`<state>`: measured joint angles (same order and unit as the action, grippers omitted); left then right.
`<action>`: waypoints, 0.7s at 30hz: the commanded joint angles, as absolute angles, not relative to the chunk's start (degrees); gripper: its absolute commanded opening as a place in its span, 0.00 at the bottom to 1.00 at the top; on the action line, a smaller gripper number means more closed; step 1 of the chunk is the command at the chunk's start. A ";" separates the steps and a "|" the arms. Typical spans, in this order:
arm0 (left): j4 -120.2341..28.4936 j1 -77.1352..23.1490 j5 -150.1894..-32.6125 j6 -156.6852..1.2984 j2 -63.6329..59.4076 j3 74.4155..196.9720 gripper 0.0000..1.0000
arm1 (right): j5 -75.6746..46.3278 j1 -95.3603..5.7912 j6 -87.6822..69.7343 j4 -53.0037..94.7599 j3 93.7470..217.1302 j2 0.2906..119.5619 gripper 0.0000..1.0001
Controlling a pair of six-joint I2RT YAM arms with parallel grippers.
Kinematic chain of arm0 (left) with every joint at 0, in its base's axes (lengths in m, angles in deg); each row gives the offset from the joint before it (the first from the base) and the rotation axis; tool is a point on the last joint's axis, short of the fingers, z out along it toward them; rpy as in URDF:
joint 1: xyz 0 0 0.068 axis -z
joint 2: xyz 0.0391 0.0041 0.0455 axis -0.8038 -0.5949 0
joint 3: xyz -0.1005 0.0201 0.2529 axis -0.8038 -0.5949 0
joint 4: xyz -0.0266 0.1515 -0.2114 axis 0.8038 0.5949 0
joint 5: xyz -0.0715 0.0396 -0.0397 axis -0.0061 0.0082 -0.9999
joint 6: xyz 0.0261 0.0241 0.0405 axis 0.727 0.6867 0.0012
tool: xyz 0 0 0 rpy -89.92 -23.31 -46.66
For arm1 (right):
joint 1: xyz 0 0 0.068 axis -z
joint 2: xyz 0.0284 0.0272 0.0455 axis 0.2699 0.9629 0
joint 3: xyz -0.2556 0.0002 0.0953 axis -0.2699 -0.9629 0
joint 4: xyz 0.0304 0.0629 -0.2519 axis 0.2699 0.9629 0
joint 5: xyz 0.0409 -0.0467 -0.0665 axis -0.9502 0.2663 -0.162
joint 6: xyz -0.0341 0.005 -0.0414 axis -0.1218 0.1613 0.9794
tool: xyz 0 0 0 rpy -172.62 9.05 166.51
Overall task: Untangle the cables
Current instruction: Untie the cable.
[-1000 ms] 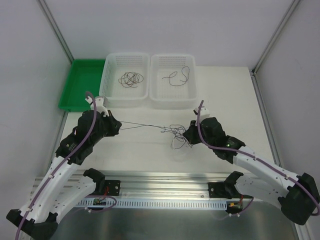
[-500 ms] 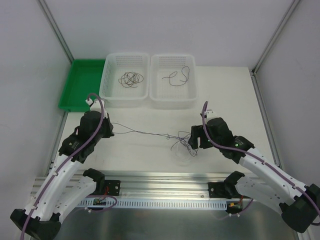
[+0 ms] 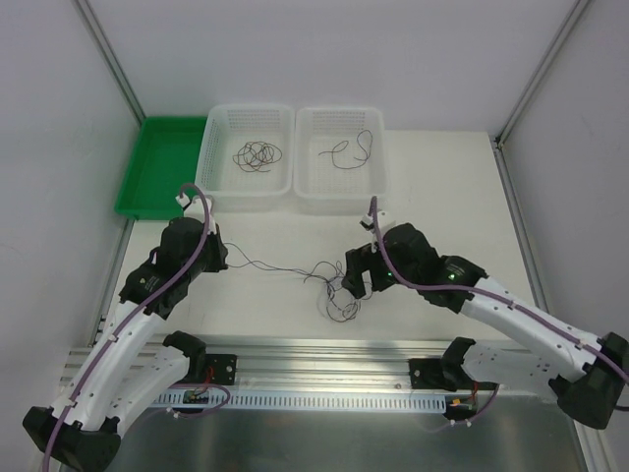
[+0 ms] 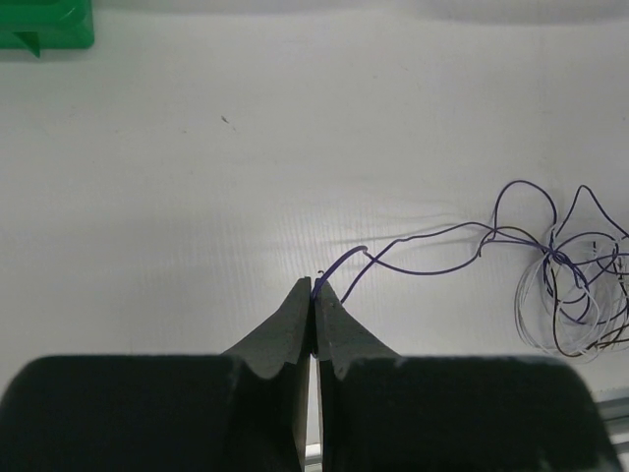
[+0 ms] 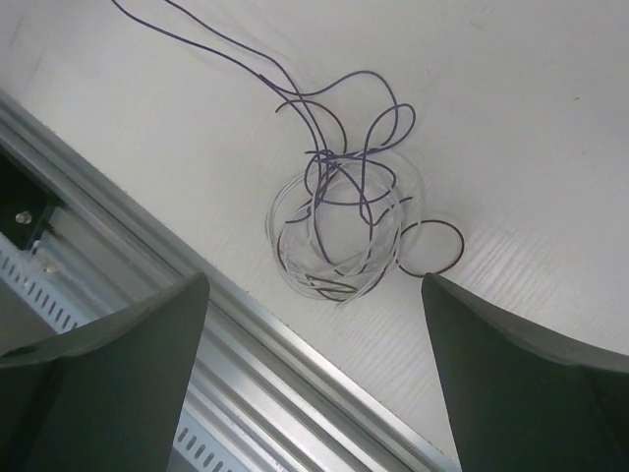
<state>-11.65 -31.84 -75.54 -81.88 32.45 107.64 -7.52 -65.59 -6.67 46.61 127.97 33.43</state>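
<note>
A small tangle of thin cables (image 3: 337, 291), dark, purple and whitish, lies on the white table in front of the right arm. The same tangle (image 5: 342, 228) shows just past my right gripper (image 5: 316, 285), whose fingers stand wide open with nothing between them. Two purple strands run from the tangle (image 4: 575, 295) leftward to my left gripper (image 4: 314, 288), which is shut on them. In the top view these strands sag loosely between the left gripper (image 3: 218, 258) and the tangle, and the right gripper (image 3: 352, 280) sits right beside the tangle.
Two white baskets stand at the back: the left basket (image 3: 211, 167) holds a coiled brownish wire, the right basket (image 3: 378, 167) a single dark wire. A green tray (image 3: 147, 177) sits at the far left. An aluminium rail (image 3: 324, 354) runs along the near table edge.
My right gripper has opened, let go of the tangle and moved left. The tangle has shifted left and nearer. The strands to the left gripper, once taut, now sag.
</note>
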 commanded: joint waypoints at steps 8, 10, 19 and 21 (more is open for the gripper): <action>-13.09 -32.57 -74.00 -80.18 34.18 107.03 0.00 | 6.93 -72.79 -12.00 40.85 128.67 53.28 0.88; -13.09 -32.57 -72.60 -80.18 34.88 106.77 0.00 | 10.36 -72.79 -12.18 40.50 128.85 56.79 0.82; -12.74 -34.15 -66.89 -80.44 37.34 106.50 0.00 | 14.85 -71.47 -12.79 37.60 127.01 63.75 0.43; -12.57 -35.12 -64.44 -80.79 37.96 106.42 0.00 | 15.81 -70.16 -13.14 38.12 125.95 62.70 0.25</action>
